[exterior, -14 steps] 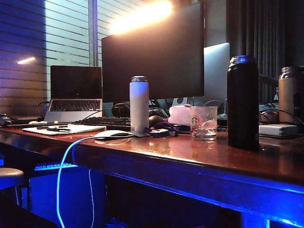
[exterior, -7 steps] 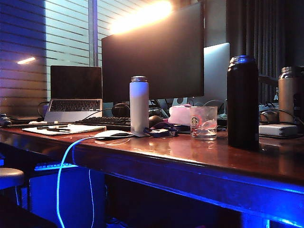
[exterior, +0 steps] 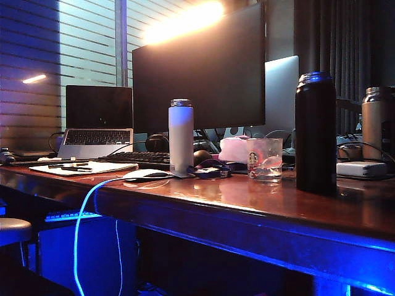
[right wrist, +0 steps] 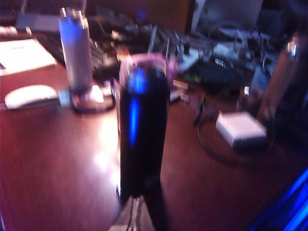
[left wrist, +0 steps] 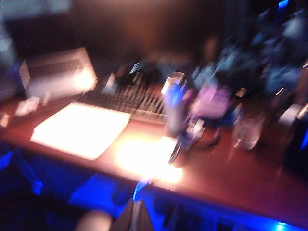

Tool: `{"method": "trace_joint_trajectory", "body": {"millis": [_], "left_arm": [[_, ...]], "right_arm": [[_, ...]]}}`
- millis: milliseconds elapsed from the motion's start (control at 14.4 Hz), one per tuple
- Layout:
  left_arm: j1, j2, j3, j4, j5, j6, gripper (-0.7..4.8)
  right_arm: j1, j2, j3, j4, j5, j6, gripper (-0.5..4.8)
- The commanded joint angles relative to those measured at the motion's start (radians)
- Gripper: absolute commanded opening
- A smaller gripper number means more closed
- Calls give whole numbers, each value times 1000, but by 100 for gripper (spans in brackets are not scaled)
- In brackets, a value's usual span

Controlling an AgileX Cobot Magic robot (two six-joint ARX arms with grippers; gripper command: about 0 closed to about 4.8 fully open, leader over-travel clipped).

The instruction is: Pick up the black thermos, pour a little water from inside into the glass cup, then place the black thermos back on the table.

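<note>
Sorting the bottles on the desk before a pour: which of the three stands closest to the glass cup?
The black thermos, standing upright just right of the glass cup. The white bottle stands farther off to the left, and the steel flask sits beyond the thermos.

A window with horizontal blinds (exterior: pixel 74 43) is seen at the back left, lit pale blue by daylight. A bright warm glare (exterior: pixel 185 21) is cast above a large dark monitor (exterior: pixel 197 68) that stands toward the back edge of the surface. Dark vertical curtains (exterior: pixel 336 37) are hung at the back right. An open laptop (exterior: pixel 99 120) is set near the back left corner, with a keyboard (exterior: pixel 139 158) beside it. Blue light is thrown beneath the front edge, where a glowing cable (exterior: pixel 83 216) hangs down. A round stool (exterior: pixel 12 231) is placed at the lower left, below the front edge.
</note>
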Motion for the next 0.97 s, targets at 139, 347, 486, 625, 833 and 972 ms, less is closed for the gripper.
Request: {"method": "trace_joint_trajectory", "body": {"millis": [139, 347, 486, 625, 833, 972], "left_arm": [[0, -181, -254, 53, -22, -79, -3], [0, -278, -429, 93, -66, -90, -3], [0, -314, -540, 163, -66, -132, -3], [0, -319, -618, 252, -77, -138, -3], [0, -318, -703, 360, -84, -145, -3], [0, -318, -769, 426, -85, -186, -3]], "right_arm": [[0, -167, -138, -75, 68, 74, -5], [0, -262, -171, -159, 87, 74, -5], [0, -275, -192, -222, 87, 100, -5], [0, -275, -221, -254, 84, 100, -5], [0, -276, -252, -262, 84, 100, -5], [0, -276, -252, -263, 84, 100, -5]]}}
